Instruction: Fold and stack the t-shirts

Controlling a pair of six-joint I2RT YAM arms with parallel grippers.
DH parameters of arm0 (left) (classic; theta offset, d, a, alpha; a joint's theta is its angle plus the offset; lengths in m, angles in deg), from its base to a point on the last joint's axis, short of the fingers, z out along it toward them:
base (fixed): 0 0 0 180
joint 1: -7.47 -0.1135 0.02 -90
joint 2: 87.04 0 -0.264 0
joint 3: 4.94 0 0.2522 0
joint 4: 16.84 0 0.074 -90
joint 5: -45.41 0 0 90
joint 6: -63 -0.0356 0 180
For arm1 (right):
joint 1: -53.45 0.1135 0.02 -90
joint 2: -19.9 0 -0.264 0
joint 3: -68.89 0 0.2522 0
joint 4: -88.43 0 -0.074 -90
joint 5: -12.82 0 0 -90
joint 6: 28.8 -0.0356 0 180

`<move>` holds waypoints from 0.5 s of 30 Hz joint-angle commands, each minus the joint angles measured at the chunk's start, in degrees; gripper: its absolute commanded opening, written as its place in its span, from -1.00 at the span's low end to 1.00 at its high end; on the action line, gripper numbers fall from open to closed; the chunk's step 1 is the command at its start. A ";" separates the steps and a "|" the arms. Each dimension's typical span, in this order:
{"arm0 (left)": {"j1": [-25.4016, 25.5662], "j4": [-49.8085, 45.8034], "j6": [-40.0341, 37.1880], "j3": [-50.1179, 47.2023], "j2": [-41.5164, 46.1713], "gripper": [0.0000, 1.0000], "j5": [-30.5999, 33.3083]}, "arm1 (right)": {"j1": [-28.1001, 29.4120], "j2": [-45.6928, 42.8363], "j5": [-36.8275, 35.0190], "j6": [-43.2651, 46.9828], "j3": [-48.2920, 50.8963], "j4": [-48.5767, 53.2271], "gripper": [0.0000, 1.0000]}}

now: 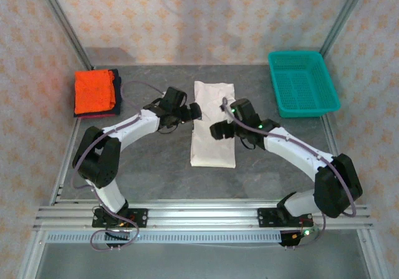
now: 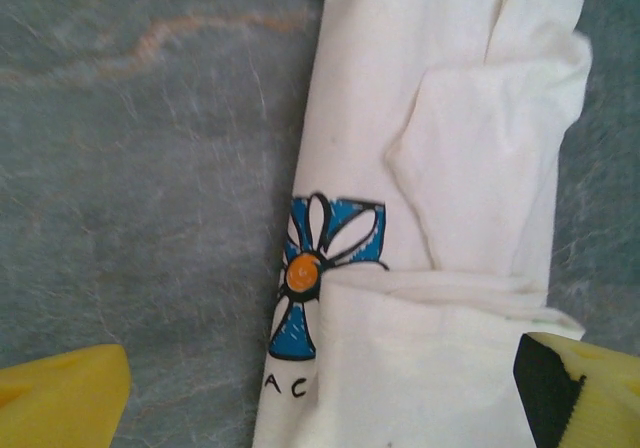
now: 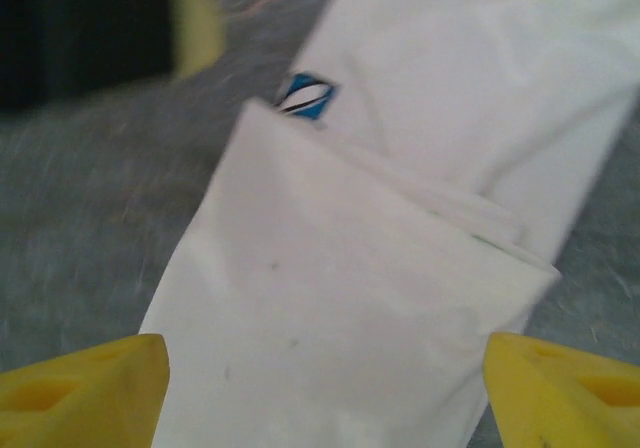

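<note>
A white t-shirt [image 1: 213,126] lies folded into a long strip at the table's middle. Its blue daisy print [image 2: 310,268] and the letters "AC" peek out along the left fold. My left gripper [image 1: 194,111] hangs over the strip's left edge, its yellow fingers [image 2: 60,398] spread wide and open above the cloth [image 2: 450,168]. My right gripper [image 1: 219,130] hovers over the strip from the right, open, its fingertips [image 3: 80,388] straddling the shirt [image 3: 380,268]. An orange t-shirt [image 1: 93,91] rests folded on a navy one [image 1: 116,95] at the back left.
A teal mesh basket [image 1: 303,83] stands at the back right. Metal rails [image 1: 199,217] carrying the arm bases run along the near edge, and slanted frame posts rise at the back corners.
</note>
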 commanded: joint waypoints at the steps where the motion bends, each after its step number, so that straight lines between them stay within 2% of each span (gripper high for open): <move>1: -2.30 -0.47 -0.76 -1.96 1.71 0.99 1.46 | 5.48 -0.93 -1.70 20.23 2.18 5.82 0.65; 4: -5.24 -1.32 -0.42 -3.78 3.53 0.99 0.72 | 11.16 -1.09 -2.56 29.94 4.22 6.61 0.63; 6: -7.07 -0.70 -0.24 -5.71 5.28 0.99 -0.19 | 13.72 -0.20 -4.01 32.31 4.49 7.32 0.61; 11: -8.79 -0.69 -0.52 -8.67 7.99 0.99 -0.38 | 18.80 5.00 -6.54 34.35 4.92 7.70 0.51; 15: -8.88 0.26 0.41 -10.31 8.72 0.99 -0.77 | 19.71 8.32 -9.43 35.10 5.41 6.51 0.32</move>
